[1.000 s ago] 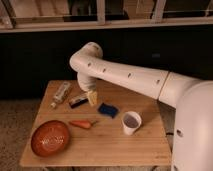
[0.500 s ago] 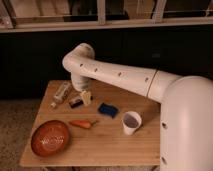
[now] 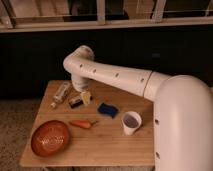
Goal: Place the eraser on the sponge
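The white jointed robot arm (image 3: 115,75) is seen stretched in from the right across the light wooden table (image 3: 110,150); its end effector (image 3: 85,96) is held low over the table's back left part; whether it is clenched or released cannot be told. The small flat black eraser with the pale top (image 3: 75,102) is found lying on the table, just beside the end effector, with the clear tube-like bottle (image 3: 60,94) on its left; the dark blue square sponge (image 3: 107,109) is spotted apart, to the eraser's right; an orange carrot (image 3: 81,123), a round reddish bowl (image 3: 50,137) and a white paper cup (image 3: 131,122) are seen nearer the front.
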`<move>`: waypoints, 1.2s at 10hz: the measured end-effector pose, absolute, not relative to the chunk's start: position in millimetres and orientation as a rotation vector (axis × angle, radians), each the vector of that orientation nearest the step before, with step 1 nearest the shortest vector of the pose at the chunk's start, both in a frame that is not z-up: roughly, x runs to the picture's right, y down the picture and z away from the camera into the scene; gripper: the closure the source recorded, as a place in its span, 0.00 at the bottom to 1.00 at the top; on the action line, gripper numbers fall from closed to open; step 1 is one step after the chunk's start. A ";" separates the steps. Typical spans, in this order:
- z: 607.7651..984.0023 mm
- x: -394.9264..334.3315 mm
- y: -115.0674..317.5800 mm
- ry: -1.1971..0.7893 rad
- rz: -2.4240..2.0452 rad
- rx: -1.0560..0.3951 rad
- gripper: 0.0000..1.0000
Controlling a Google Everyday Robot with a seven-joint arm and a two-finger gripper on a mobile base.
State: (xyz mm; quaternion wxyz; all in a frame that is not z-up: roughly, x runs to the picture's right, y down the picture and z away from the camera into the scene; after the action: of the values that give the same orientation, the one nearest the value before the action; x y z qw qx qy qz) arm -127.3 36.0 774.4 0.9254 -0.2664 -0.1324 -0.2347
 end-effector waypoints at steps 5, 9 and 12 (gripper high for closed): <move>799.5 -135.7 35.7 -0.282 -0.496 -0.551 0.20; 815.2 -141.8 33.9 -0.298 -0.515 -0.554 0.20; 827.6 -148.8 35.4 -0.315 -0.529 -0.555 0.20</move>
State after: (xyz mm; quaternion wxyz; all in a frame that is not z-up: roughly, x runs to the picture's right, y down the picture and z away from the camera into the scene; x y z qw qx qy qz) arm -148.8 35.4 827.6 0.9153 -0.2698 -0.1528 -0.2569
